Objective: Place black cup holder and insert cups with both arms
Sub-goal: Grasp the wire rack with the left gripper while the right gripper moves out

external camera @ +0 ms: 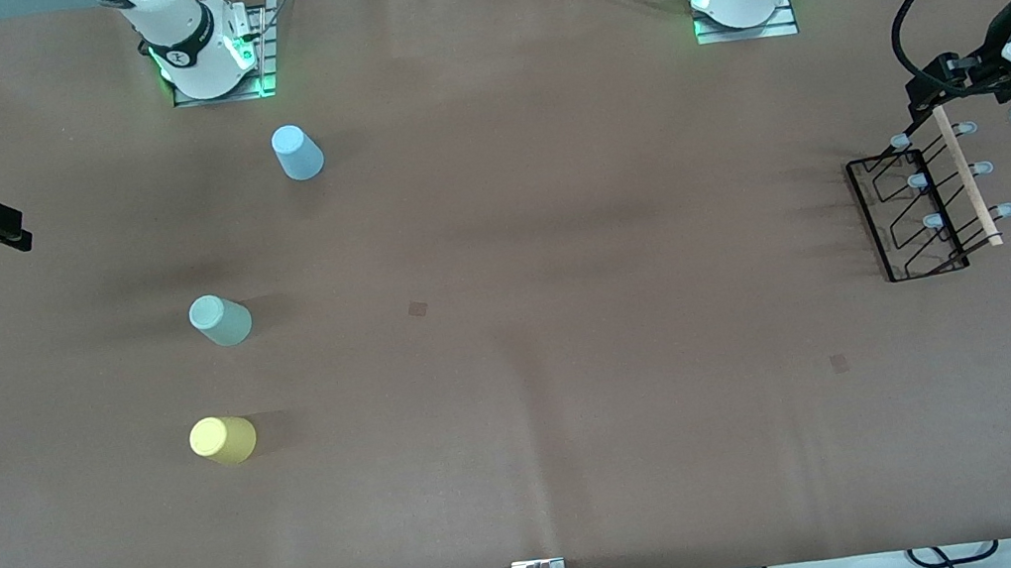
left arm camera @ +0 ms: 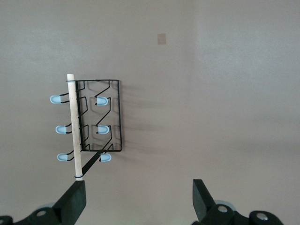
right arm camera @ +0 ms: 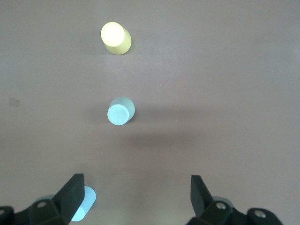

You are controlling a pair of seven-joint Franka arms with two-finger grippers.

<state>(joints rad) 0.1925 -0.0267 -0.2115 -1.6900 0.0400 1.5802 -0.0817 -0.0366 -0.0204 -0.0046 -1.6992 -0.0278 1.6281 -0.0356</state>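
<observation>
Yellow cup (external camera: pixel 223 439), mint cup (external camera: pixel 220 320), blue cup (external camera: pixel 297 152) sat well apart from the rack (external camera: pixel 930 205), none inserted. My left gripper (left arm camera: pixel 138 199) over rack, right gripper (right arm camera: pixel 136 197) over blue cup: fingers spread, empty.

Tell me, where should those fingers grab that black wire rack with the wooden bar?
Probably by the wooden bar on top of the black cup holder, coming from above. It sits highest, is straight and slim, and the open left gripper is still high above one end.
</observation>
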